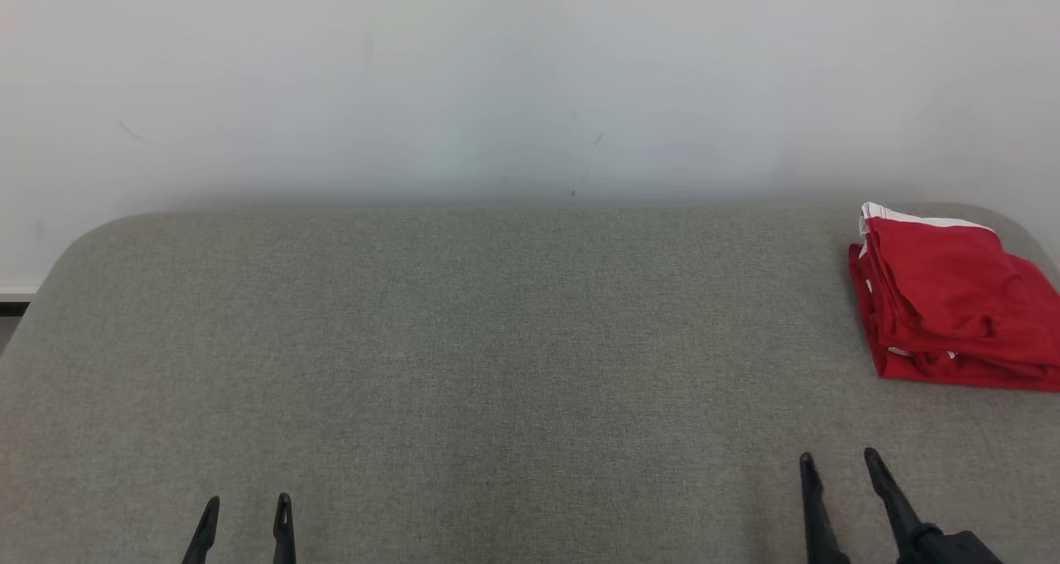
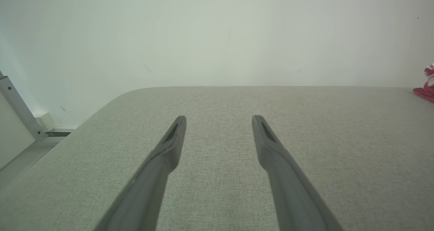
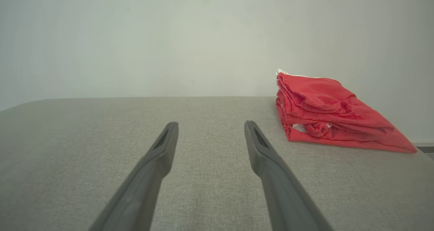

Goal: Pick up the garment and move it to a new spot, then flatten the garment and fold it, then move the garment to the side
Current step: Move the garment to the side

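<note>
The garment (image 1: 952,299) is red with white trim and lies folded in a compact stack at the far right of the grey table (image 1: 497,340). In the right wrist view the garment (image 3: 325,112) sits ahead and to the right of my fingers. A small red edge of the garment (image 2: 425,88) peeks in at the right border of the left wrist view. My left gripper (image 1: 247,502) is open at the lower left with nothing between its fingers. My right gripper (image 1: 838,458) is open at the lower right, short of the stack and apart from it.
A pale wall (image 1: 530,75) rises straight behind the table's rounded far edge. A metal strut (image 2: 20,110) and floor show past the table's left corner in the left wrist view. The fabric tabletop stretches bare from the left side to the stack.
</note>
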{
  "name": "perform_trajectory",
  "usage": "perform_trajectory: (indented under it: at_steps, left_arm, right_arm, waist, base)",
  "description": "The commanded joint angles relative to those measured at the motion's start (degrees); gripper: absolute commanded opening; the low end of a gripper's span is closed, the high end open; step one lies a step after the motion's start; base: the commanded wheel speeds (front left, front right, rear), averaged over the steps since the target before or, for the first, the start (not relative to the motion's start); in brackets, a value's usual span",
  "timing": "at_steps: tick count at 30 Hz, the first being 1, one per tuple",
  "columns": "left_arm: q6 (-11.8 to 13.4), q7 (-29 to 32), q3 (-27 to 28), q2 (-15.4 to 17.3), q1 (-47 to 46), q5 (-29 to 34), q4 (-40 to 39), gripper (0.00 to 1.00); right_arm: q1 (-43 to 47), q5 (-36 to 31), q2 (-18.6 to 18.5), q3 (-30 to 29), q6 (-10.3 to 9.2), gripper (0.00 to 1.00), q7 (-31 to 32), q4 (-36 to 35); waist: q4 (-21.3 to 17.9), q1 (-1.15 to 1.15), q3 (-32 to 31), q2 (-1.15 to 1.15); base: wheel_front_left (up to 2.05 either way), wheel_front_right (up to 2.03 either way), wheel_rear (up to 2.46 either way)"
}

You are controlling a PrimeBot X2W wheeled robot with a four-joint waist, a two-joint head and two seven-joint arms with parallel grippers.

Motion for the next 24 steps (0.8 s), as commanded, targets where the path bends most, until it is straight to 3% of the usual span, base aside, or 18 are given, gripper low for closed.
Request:
perform_trajectory:
  at_steps: [1, 24]
  left_arm:
    - [-0.07, -0.19, -0.03, -0.13, 0.74, -0.37, 0.31, 1.0]
    - [-0.4, -0.19, -0.48, -0.07, 0.91, -1.68, 0.6, 1.0]
  right_arm:
    - [0.36, 0.53, 0.41, 0.99, -0.13, 1.0, -0.2, 0.53]
    - [0.3, 2.1, 0.85, 2.92, -0.12, 1.0, -0.21, 1.96]
  waist:
    - [0.07, 0.0, -0.07, 0.0]
    - [0.85, 0.0, -0.32, 0.0]
  base:
    - [0.0, 0.0, 0.0]
    - [0.0, 0.0, 0.0]
